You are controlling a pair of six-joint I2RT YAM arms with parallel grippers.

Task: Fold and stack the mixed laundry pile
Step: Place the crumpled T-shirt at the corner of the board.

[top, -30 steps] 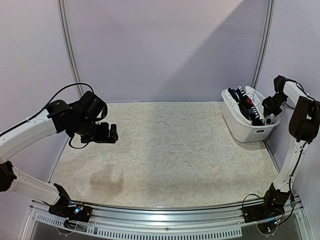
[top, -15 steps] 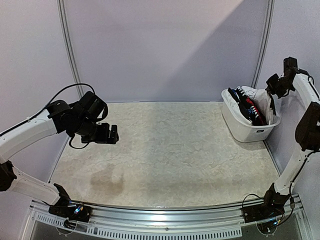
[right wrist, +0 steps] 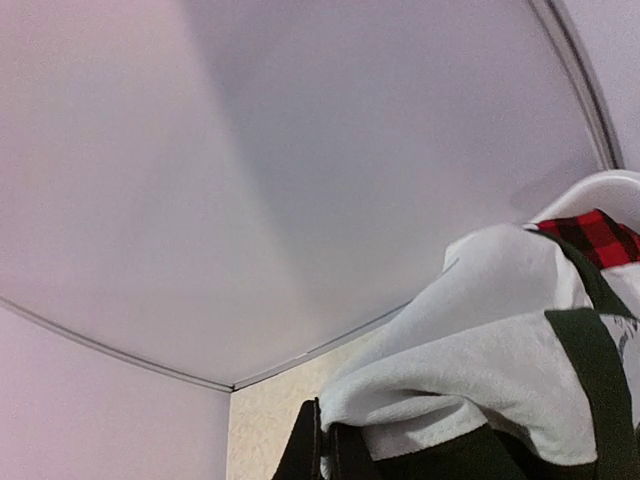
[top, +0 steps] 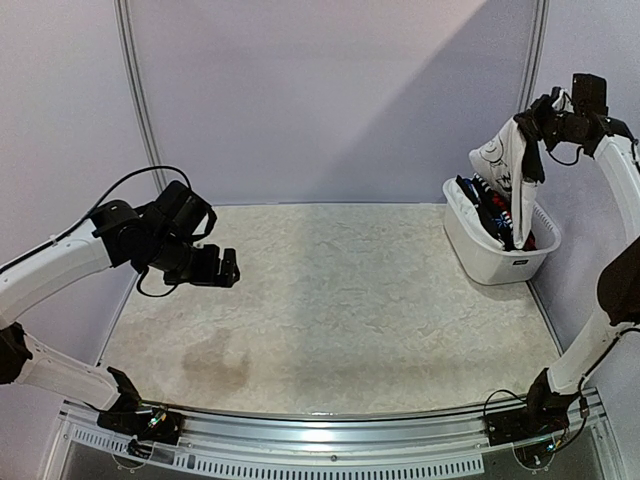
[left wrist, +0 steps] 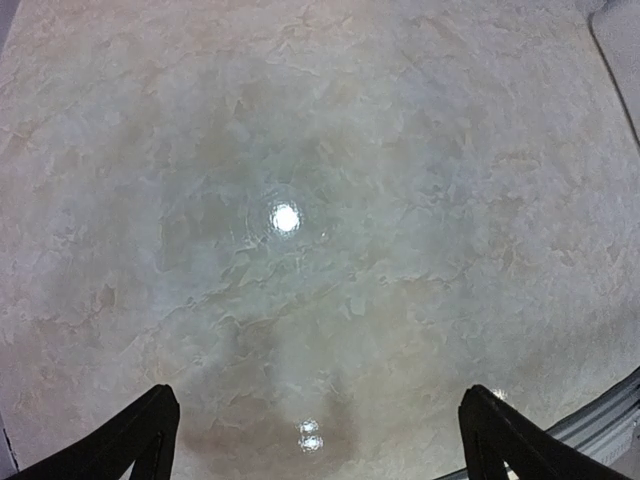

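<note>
Tub (top: 487, 263): white plastic, at the table's far right corner.
Table (top: 340, 290): pale marbled top.
Patch (top: 215, 355): left gripper's shadow, near-left area.
Rail (top: 330, 428): metal, along the near edge.

— What colours is the lifted shirt showing?
— The white T-shirt (top: 500, 158) is showing black print, and a dark green piece (right wrist: 590, 375) is crossing it.
— And the tub?
— The white tub (top: 490, 262) is showing red-black plaid (right wrist: 592, 233) inside.
— The table?
— The table (top: 340, 290) is looking cream and mottled, with a brownish patch; the walls (top: 330, 100) are reading pale lilac.
</note>
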